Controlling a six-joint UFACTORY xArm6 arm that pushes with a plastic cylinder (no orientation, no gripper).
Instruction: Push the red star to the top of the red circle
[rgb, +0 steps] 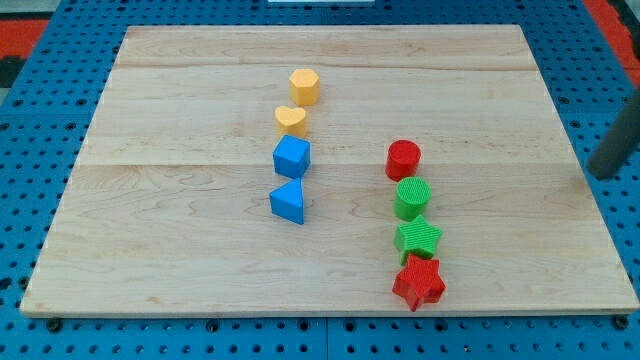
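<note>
The red star (418, 282) lies near the board's bottom edge, at the lower end of a column of blocks right of centre. The red circle (403, 159) is at the upper end of that column. A green circle (412, 197) and a green star (418, 238) lie between them, and the green star touches the red star. My tip (599, 176) shows blurred at the view's right edge, over the board's right border. It is far right of the red circle and touches no block.
A second column stands left of centre: a yellow hexagon (305, 87), a yellow heart (291, 121), a blue block (291, 157) and a blue triangle (288, 202). The wooden board (150, 250) rests on a blue pegboard.
</note>
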